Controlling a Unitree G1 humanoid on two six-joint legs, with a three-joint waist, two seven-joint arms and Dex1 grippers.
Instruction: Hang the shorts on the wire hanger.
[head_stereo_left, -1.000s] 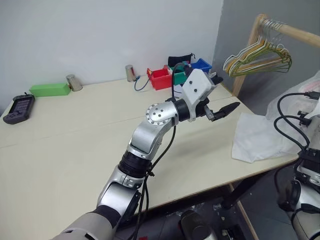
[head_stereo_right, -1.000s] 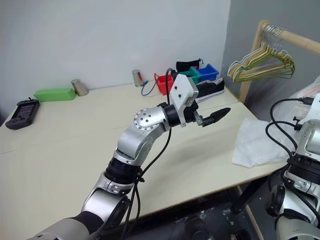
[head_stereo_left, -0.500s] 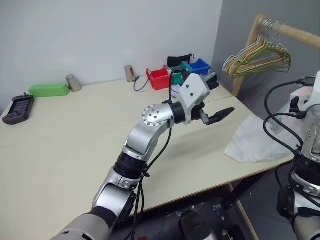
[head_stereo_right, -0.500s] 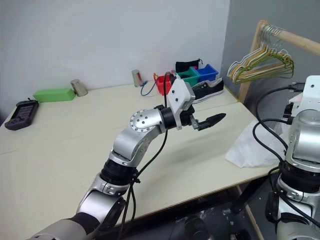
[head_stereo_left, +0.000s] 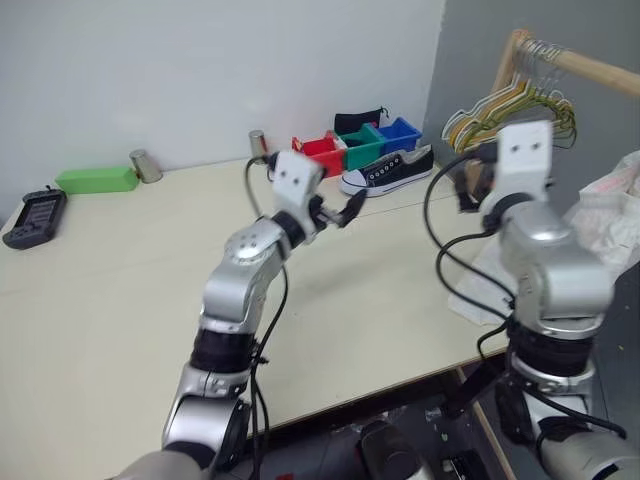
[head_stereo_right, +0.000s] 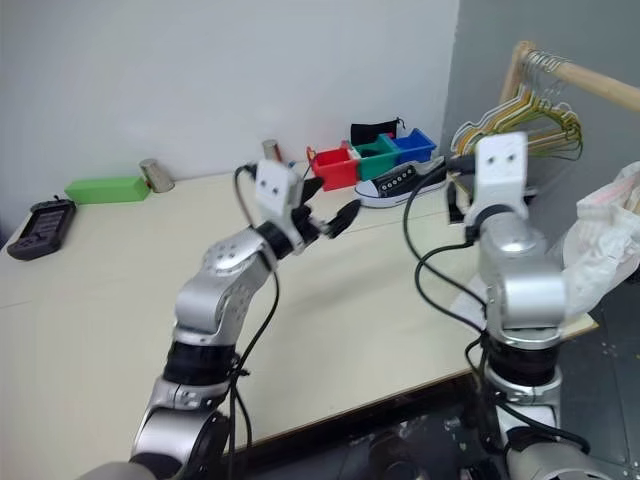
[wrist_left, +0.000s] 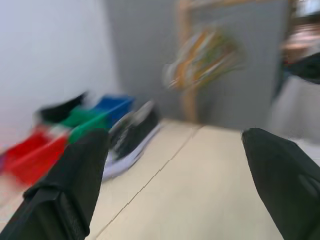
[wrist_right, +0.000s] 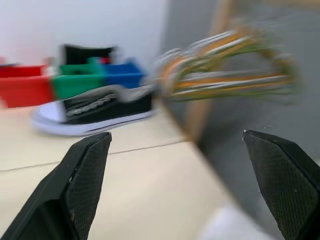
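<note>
Nearest, the right gripper (wrist_right: 175, 185) is raised over the table's (head_stereo_left: 120, 300) right end, fingers wide apart and empty. The left gripper (wrist_left: 175, 185) hangs above mid-table, likewise spread and empty. The shorts (head_stereo_right: 600, 250) lie bunched at the table's right edge, apparently spilling over it. Beyond, a bunch of hangers (head_stereo_left: 520, 105) hangs on the wooden rail (head_stereo_left: 590, 68).

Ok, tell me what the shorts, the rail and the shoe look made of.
Shorts: thin white fabric, judging by its crumpled, limp folds. Rail: pale bare wood, apparently unpainted. Shoe: black upper, probably canvas, with a white sole that looks like rubber.
</note>
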